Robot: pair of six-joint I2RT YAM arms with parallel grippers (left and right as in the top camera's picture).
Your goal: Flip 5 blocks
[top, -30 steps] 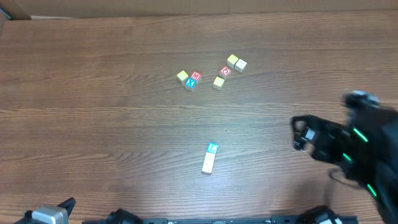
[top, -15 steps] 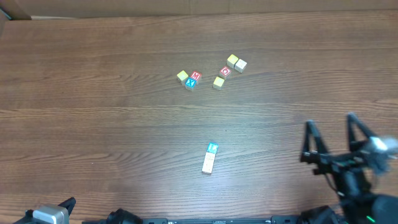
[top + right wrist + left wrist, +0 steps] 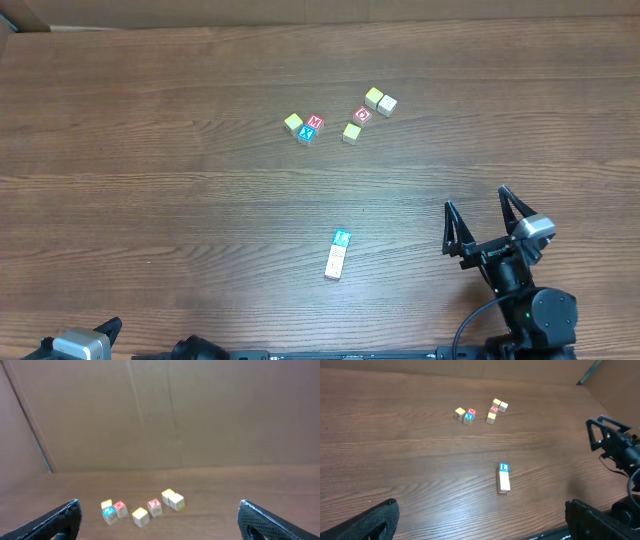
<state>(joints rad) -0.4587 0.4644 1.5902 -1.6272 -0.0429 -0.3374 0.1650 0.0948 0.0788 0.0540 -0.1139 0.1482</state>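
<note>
Small wooden letter blocks lie on a brown table, and both grippers are wide apart and hold nothing.

From above, the table (image 3: 150, 200) is brown wood with long wavy lines in it. Seven square blocks (image 3: 340, 118) sit loosely together near the far side: three yellow, two red, one blue and one pale. One red top looks like an M, and the blue one touching it looks like an X. A short row of blocks (image 3: 338, 254), blue at one end and pale after it, lies near the middle, well apart from the group. The black right gripper (image 3: 480, 220) sits to the right of the row, its fingers spread. In the left wrist view, the left gripper (image 3: 481, 506) shows two dark, rough fingers at the bottom corners; the blue letter is too small to read. In the right wrist view, the group lies ahead below a plain cardboard wall (image 3: 200, 410).
</note>
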